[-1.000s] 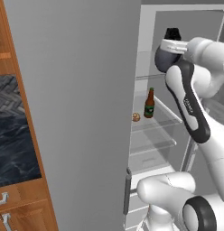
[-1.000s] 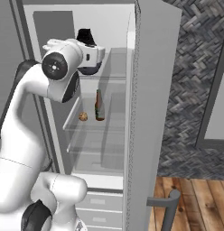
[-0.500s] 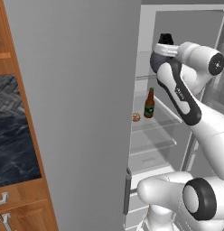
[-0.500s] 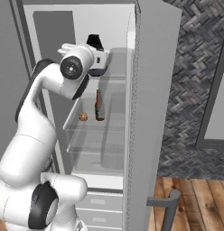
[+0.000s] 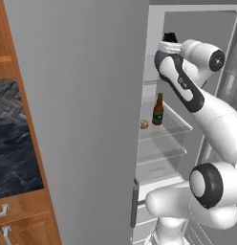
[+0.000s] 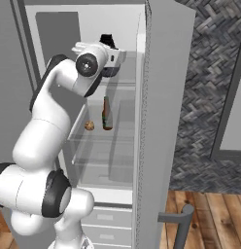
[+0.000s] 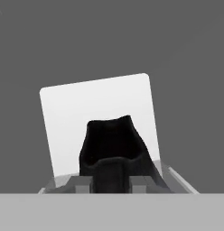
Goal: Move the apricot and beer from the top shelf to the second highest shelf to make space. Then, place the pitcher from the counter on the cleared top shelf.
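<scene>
The beer (image 5: pixel 158 110), a slim brown bottle with a dark green label and a long narrow neck, stands upright on the second highest shelf (image 5: pixel 180 125) of the open fridge. The apricot (image 5: pixel 144 124), a tiny tan-orange ball, lies just beside it on the same glass. Above them, the fingers (image 7: pixel 111 173) are clamped on the pitcher (image 6: pixel 110 67), a dark smoky glass vessel with a dark rim, held over the top shelf (image 6: pixel 123 83).

Beer (image 5: pixel 158 110) upright beside apricot (image 5: pixel 144 124), claw (image 5: pixel 169 37) above
</scene>
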Tool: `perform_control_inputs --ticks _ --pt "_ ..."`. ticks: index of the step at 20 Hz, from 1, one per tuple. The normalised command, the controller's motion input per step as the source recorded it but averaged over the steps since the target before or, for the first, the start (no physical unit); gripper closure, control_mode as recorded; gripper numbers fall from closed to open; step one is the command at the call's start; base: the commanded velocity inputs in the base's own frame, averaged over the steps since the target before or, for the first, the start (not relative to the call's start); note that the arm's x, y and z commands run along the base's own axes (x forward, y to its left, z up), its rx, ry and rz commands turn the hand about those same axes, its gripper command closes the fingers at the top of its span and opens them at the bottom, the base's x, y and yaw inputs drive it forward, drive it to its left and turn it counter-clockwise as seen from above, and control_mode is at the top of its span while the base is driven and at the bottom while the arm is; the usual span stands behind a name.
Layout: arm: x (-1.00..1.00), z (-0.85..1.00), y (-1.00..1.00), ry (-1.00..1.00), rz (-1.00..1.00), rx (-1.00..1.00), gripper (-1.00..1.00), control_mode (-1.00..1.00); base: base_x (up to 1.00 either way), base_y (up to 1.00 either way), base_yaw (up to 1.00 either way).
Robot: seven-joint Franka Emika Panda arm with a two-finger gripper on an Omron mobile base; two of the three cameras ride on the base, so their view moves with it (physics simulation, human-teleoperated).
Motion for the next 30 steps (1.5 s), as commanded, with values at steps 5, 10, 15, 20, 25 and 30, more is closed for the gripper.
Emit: perform_control_inputs --ticks 5,10,15,20,25,30 --pt "0.52 -0.01 0.0 0.0 0.0 0.0 -1.0 -1.0 0.0 0.0 0.0" --pt "0.31 0.0 0.0 0.0 0.0 0.0 -1.0 -1.0 0.0 0.0 0.0" --pt "0.03 0.0 0.0 0.0 0.0 -0.03 -1.0 -1.0 0.0 0.0 0.0" --pt "-0.27 0.0 0.1 0.0 0.0 -0.16 -1.0 -1.0 0.0 0.0 0.0" --pt "-0.29 0.31 0.02 0.01 -0.04 -0.12 -1.0 -1.0 0.0 0.0 0.0" --pt "-0.08 0.61 0.0 0.06 -0.09 -0.09 -1.0 -1.0 0.0 0.0 0.0"
